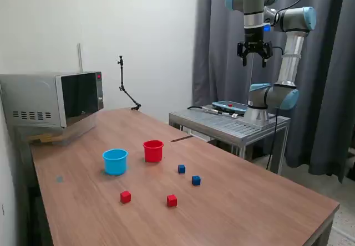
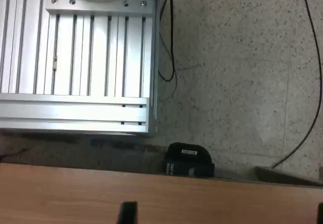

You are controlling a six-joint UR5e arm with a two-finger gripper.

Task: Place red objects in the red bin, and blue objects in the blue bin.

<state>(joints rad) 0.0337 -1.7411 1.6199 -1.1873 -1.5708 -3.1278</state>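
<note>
1. Here, a wooden bench (image 1: 233,201) is shown in the exterior view, with a red cup (image 1: 153,150) and a light-blue cup (image 1: 115,161) standing upright on it, near each other but apart; the light-blue cup lies toward the exterior view's left of the red one.
2. Two dark blue cubes (image 1: 181,169) (image 1: 196,180) are seen on the bench, toward the exterior view's right of the red cup and near each other, without touching.
3. Two red cubes (image 1: 125,196) (image 1: 172,200) are seen nearer the camera than the cups, well apart from one another; none of the four cubes lies in a cup.
4. The pincer (image 1: 254,61) is held high above a ribbed metal stand (image 1: 222,125) on which the arm is mounted, well apart from the cups and cubes. Its fingers point downward and are seen spread, with nothing between them.
5. A grey microwave oven (image 1: 52,99) is set at the far end of the bench on the exterior view's left, and a thin black jointed stand (image 1: 125,88) is clamped at the far edge.
6. In the wrist view, the ribbed metal stand (image 2: 75,57), a speckled floor (image 2: 237,57) crossed by black cables (image 2: 169,42), a small black box (image 2: 187,161) and an edge of the bench (image 2: 151,193) are shown; dark finger tips (image 2: 127,214) are only partly visible at the picture's border.
</note>
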